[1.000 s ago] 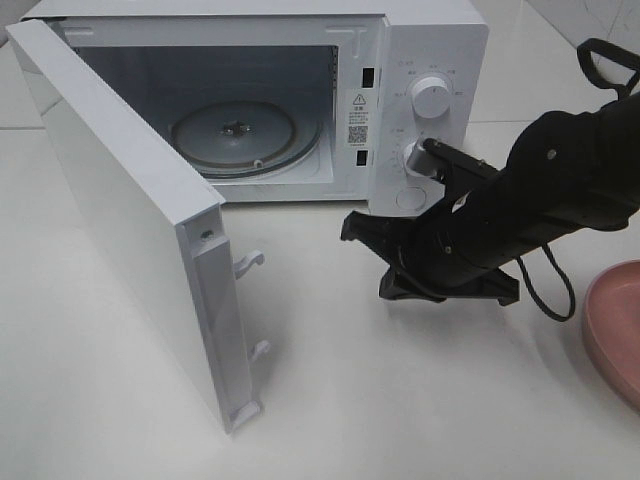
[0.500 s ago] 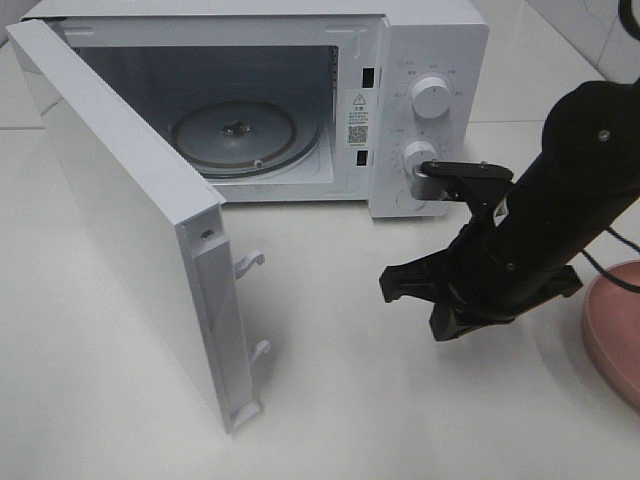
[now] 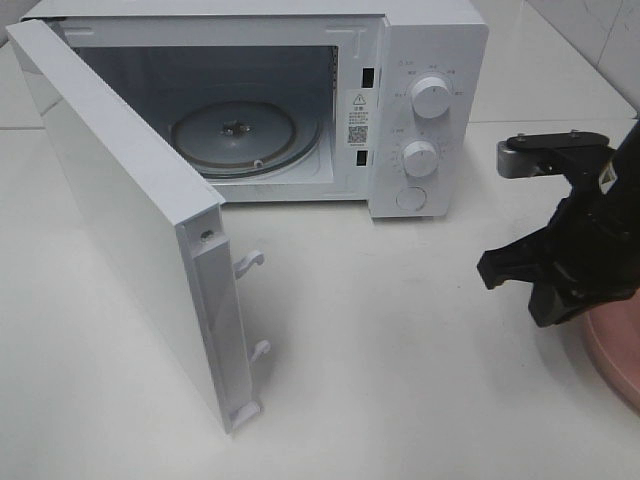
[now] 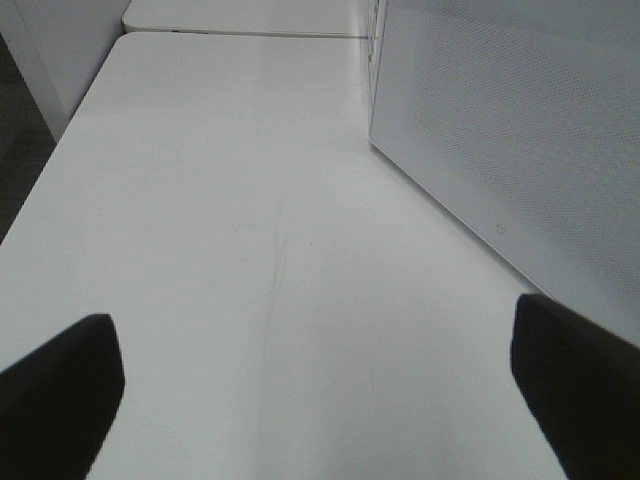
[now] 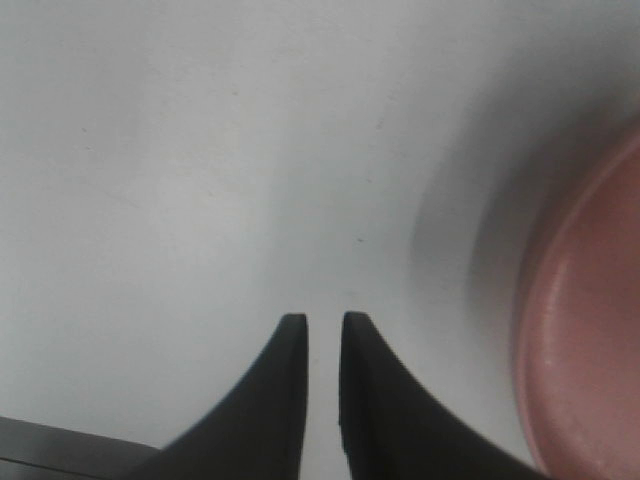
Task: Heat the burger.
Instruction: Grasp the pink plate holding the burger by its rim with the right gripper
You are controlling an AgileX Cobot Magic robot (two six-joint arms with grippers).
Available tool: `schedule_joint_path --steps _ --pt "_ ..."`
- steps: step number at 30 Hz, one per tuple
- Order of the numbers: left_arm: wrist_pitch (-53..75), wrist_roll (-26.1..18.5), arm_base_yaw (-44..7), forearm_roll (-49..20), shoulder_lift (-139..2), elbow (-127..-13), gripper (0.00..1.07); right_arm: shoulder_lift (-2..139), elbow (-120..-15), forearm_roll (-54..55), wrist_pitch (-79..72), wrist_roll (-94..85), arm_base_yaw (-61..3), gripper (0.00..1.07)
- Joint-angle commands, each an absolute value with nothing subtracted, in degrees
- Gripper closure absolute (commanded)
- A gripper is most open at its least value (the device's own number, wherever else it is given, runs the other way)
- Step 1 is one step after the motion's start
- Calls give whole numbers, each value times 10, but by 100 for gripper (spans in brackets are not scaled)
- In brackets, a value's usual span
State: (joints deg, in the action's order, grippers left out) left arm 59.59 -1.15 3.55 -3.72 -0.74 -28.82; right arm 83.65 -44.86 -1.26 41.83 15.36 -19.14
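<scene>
The burger is out of view in every frame. My right gripper point(image 3: 515, 285) hangs low over the white table, right of the microwave point(image 3: 440, 40) and next to the pink plate point(image 3: 615, 350). In the right wrist view its two black fingertips point(image 5: 292, 335) stand a narrow gap apart with nothing between them, and the plate's rim point(image 5: 590, 330) curves close beside them. My left gripper point(image 4: 320, 390) is wide open over bare table, nothing in it; it does not show in the exterior view.
The microwave door point(image 3: 120, 210) is swung wide open toward the front left, its latch hooks sticking out. The glass turntable point(image 3: 235, 135) inside carries nothing. The perforated white door of the microwave point(image 4: 520, 130) stands beside the left gripper.
My right arm has swung away from the microwave's front, rightward to the pink plate. Its fingers have parted slightly. The left gripper has stayed where it was.
</scene>
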Motion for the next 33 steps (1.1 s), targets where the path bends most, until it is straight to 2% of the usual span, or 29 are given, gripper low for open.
schedule_joint_path --steps 1,2,3,4,5,7,8,10,16,33 --pt "594 -13 33 -40 -6 -286 9 818 -449 -43 446 145 -177 73" --pt "594 -13 33 -40 -6 -286 9 810 -449 -61 456 145 -171 57" --pt "594 -13 33 -40 -6 -286 9 810 -449 -61 456 145 -171 57" --pt "594 -13 33 -40 -6 -286 9 807 -449 -67 458 145 -168 50" --pt "594 -13 33 -40 -6 -286 9 807 -449 -67 458 145 -168 50" --pt "594 -13 33 -40 -6 -286 9 806 -448 -95 462 147 -158 19" --pt "594 -13 33 -40 -6 -286 9 806 -448 -95 462 147 -158 19" --pt "594 -13 33 -40 -6 -286 9 806 -448 -107 461 151 -155 8" --pt "594 -13 33 -40 -6 -286 9 816 -447 -116 454 163 -154 8" --pt "594 -13 33 -40 -6 -286 9 921 -447 -119 396 154 -88 13"
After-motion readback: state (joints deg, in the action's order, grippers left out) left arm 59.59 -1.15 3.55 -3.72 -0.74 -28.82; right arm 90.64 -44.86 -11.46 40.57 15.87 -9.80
